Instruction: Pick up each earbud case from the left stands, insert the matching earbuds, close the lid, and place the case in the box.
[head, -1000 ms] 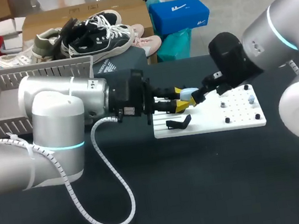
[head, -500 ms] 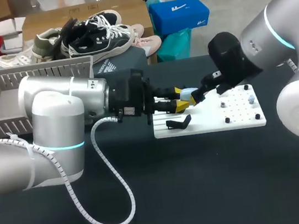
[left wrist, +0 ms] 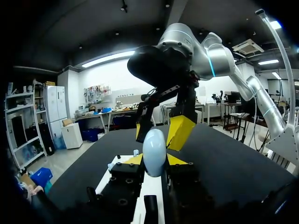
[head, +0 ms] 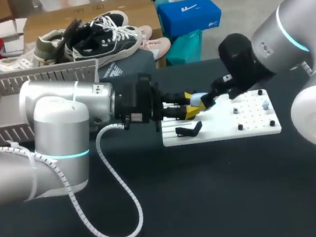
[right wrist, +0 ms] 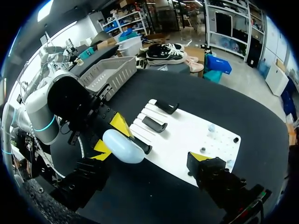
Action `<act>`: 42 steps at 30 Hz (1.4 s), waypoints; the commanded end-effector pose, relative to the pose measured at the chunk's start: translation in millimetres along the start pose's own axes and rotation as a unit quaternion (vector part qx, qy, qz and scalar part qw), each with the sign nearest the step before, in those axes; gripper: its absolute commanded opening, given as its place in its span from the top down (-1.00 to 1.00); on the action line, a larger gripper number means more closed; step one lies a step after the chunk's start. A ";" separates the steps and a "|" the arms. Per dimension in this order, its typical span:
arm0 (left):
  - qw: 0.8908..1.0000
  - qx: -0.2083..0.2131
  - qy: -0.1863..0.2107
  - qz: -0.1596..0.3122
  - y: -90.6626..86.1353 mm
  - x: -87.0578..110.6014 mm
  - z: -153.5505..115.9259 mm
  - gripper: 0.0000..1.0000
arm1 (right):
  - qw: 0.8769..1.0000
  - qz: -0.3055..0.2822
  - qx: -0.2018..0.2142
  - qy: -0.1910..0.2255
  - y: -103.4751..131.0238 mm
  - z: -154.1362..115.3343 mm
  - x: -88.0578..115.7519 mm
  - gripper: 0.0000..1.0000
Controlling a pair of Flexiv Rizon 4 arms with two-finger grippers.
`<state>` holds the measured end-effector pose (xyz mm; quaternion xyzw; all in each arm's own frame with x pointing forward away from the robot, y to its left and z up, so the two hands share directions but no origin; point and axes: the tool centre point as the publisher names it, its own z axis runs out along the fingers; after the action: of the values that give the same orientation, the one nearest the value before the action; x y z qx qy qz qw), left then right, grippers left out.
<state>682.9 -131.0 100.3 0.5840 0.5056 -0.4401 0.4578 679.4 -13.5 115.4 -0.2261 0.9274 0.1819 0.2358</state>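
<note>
Presently my left jaws clench the earbud case point(left wrist: 154, 151) on end; my right jaws hang spread just beyond it.

The head camera looks down from high behind onto the counter point(head: 229, 203). The left wrist camera sits close behind the left fingers point(left wrist: 177, 160), facing right. The right one, behind the right fingers point(right wrist: 201, 157), faces left. All share the case point(head: 199, 98) and white board point(head: 253, 124).
</note>
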 end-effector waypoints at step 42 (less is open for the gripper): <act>1.000 -0.002 0.000 0.001 -1.5 0.4 0.8 1.00 | 0.927 -0.051 0.360 0.098 -119.2 -45.1 29.5 -1.00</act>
<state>682.5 -131.2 100.1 0.5842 0.5055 -0.4402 0.4577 692.6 -152.0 117.4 -0.2183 0.9480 -0.0849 0.2155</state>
